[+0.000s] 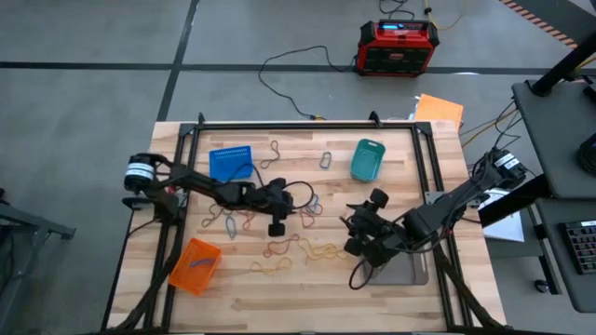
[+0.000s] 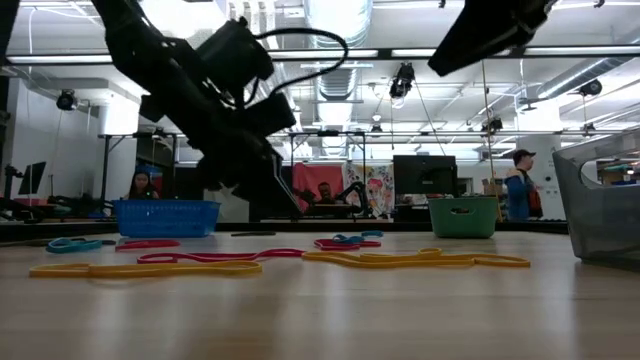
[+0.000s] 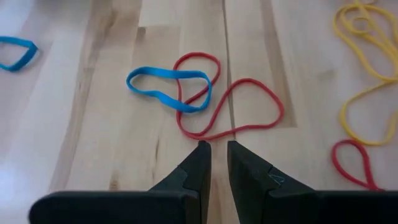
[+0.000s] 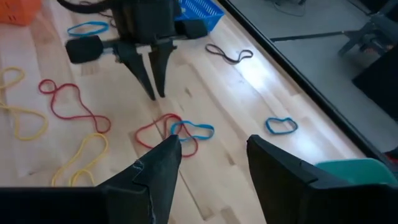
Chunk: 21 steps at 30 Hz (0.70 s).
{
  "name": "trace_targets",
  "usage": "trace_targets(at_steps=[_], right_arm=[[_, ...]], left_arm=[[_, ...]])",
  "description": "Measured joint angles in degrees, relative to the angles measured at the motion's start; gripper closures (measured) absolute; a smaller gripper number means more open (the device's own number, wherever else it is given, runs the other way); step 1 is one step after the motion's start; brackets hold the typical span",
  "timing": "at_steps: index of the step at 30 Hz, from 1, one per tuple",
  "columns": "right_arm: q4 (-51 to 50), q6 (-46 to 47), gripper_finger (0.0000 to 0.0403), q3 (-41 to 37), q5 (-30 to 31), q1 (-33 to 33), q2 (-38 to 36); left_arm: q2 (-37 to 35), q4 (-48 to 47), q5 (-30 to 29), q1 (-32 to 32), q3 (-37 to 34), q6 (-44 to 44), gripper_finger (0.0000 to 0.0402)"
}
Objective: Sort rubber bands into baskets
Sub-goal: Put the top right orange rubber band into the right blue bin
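Note:
Many rubber bands lie loose on the wooden table. A blue one [image 3: 168, 87] crosses a red one [image 3: 230, 112], with yellow ones [image 3: 367, 62] beside them. My left gripper [image 3: 217, 149] [image 1: 294, 199] slants down just short of the blue and red pair, its fingers shut to a narrow slit with nothing between them. My right gripper [image 4: 211, 146] [image 1: 352, 233] hangs open and empty above the table, right of the pair. The blue basket [image 1: 230, 163], teal basket [image 1: 367, 159] and orange basket [image 1: 195, 264] stand on the table. My right arm partly covers the grey one [image 1: 410, 270].
Black frame rails [image 1: 424, 177] run along the table's sides. A red-and-black box [image 1: 399, 46] with black cables sits on the floor beyond the far edge. More bands lie near the blue basket [image 1: 223, 221] and mid-table [image 1: 317, 249]. People show in the room behind [image 2: 520, 185].

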Motion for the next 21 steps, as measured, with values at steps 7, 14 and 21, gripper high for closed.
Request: trace_targets(at_steps=[7,14,21], right_arm=[[3.83,0.63,0.0220,-1.60,0.02,-0.13,-0.04],[3.95,0.65,0.0218,-1.37,0.02,-0.13,-0.09],[3.94,2.10,0.0218,-1.38,0.02,-0.13,-0.09]], left_arm=[[3.29,0.22,-0.11,0.56,2.48,-1.74,0.0364],[4.92,0.27,-0.26,1.65,4.65,-5.08,0.0352],[6.23,0.30,-0.28,1.73,4.78,-7.46,0.0299]])
